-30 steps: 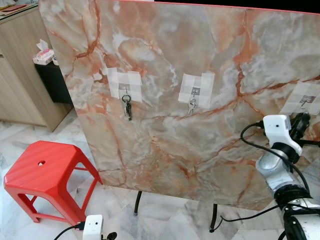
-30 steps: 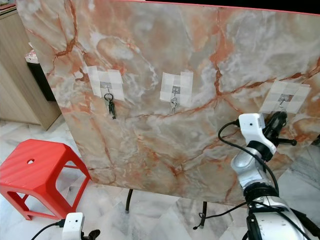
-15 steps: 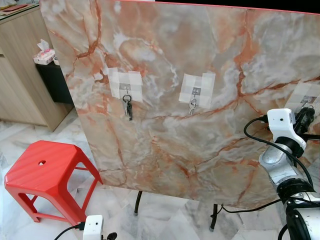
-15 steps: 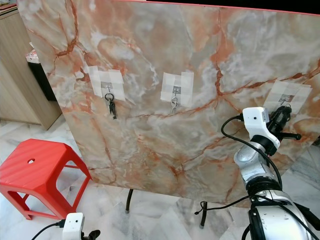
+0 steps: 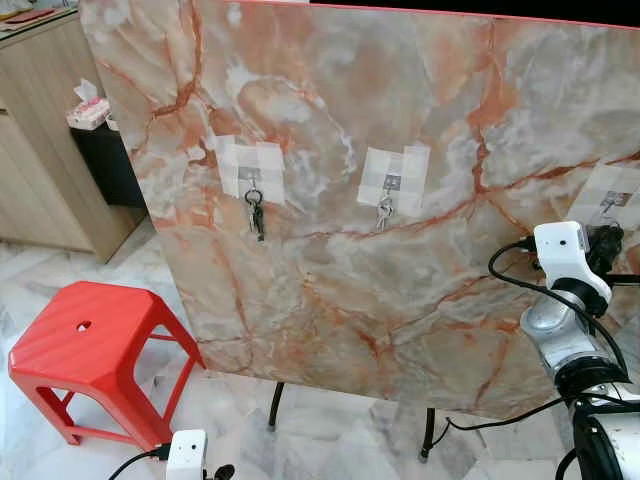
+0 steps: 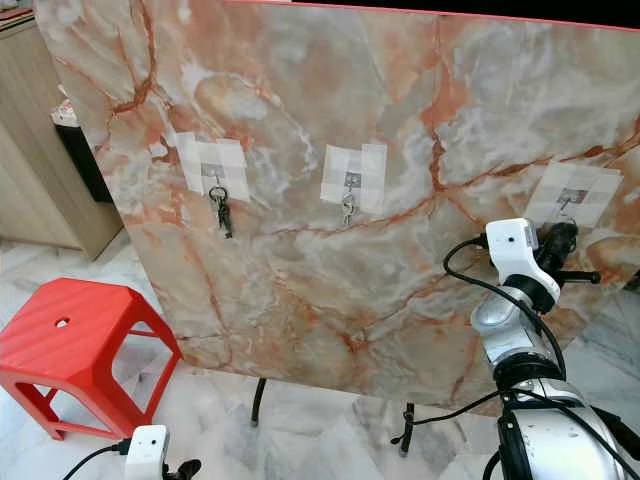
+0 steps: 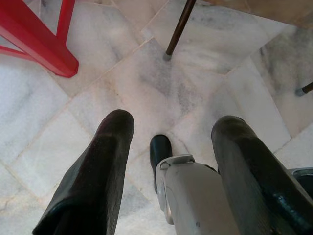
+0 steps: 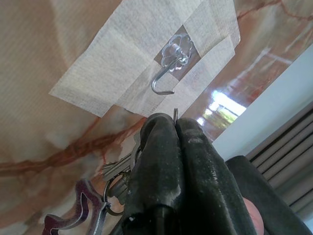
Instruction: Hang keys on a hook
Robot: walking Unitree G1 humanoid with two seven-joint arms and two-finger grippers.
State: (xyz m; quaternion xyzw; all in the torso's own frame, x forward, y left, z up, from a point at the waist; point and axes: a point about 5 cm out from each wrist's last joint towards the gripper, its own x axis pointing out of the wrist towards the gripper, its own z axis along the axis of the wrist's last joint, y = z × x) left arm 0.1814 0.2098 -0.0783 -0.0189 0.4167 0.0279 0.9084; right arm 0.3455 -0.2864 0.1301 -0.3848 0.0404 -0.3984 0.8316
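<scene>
A marble board point(image 5: 400, 130) stands upright with three taped hooks. Dark keys point(image 5: 255, 215) hang on the left hook, and a small silver set point(image 5: 384, 211) on the middle one. The right hook point(image 5: 612, 203) is bare; in the right wrist view this clear hook point(image 8: 168, 68) sits just beyond the fingertips. My right gripper point(image 5: 607, 240) is raised just below it, shut on a key ring whose wire pokes out at the tips. The keys point(image 8: 98, 205) dangle beside the fingers. My left gripper point(image 7: 171, 122) hangs low over the floor, open.
A red plastic stool point(image 5: 85, 345) stands on the marble floor left of the board. A wooden cabinet point(image 5: 40, 150) and a tissue box point(image 5: 88, 108) are behind it. The board rests on thin dark legs point(image 5: 275, 405).
My right gripper has shifted a little to the right with the keys, closer under the right hook. The left arm has not moved.
</scene>
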